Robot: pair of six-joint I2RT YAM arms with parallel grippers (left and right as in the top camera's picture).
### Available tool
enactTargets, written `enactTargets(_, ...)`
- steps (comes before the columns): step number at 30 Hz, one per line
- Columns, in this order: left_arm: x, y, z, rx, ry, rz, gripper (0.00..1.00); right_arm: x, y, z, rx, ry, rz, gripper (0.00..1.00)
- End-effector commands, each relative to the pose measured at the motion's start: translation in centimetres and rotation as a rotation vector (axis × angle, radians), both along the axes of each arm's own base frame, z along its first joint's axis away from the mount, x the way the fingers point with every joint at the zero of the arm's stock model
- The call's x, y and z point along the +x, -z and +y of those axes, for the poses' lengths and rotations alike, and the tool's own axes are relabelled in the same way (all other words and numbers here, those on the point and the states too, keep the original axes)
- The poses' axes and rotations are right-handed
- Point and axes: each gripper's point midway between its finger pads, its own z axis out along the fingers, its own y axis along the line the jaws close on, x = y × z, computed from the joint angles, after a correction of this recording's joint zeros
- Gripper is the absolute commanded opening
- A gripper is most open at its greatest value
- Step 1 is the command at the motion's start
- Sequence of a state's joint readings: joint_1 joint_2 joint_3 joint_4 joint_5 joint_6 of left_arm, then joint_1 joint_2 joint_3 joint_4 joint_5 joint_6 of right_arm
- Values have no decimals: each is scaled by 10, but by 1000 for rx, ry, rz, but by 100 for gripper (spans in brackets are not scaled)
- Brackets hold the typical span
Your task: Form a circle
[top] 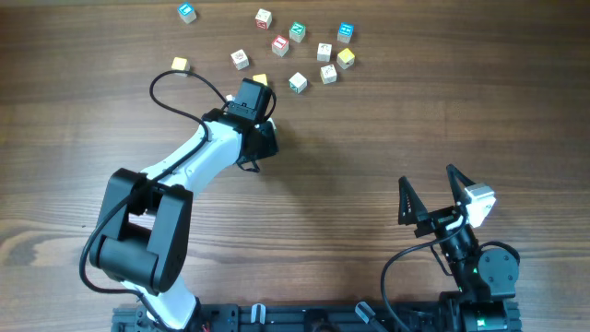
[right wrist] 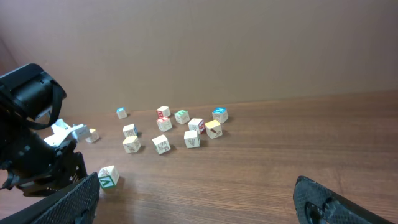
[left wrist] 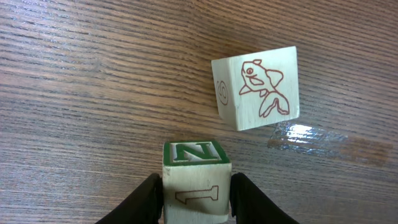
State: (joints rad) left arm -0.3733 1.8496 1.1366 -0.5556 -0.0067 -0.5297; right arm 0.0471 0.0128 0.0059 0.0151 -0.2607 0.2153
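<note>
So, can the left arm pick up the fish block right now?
Probably not yet: the left gripper is shut on the green N block. The fish block lies just ahead, nothing between.

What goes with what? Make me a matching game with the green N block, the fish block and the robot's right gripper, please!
Things:
1. green N block
2. fish block
3. right gripper

States:
A. wide open, holding nothing
B. sitting free on the table
C. pinched in the left gripper

Pairs: 1-C, 2-B, 3-A
</note>
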Motion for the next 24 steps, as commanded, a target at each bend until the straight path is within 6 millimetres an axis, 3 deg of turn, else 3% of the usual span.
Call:
enactTargets(1,-2,3,2,18,-2,0,37,0,-3,0,-5,4,-14,100)
enactTargets(5,-2,3,2,18,-2,1,38,0,-3,0,-5,4,-14,100)
enactTargets(8,-2,3,2,18,-2,1,56,0,-3,0,-5,4,-14,100)
enactTargets(11,-2,3,2,18,-2,1,57,0,-3,0,-5,4,-14,100)
enactTargets(15,2,-3,2,12,-3,-17,68,0,-3,0,-4,4,-14,100)
enactTargets(21,36,-77,11,-56,-56,-204,76,0,-3,0,-5,4,-14,100)
enactTargets(24,45,-97,39,-61,-123,-256,84,0,-3,0,-5,4,-14,100)
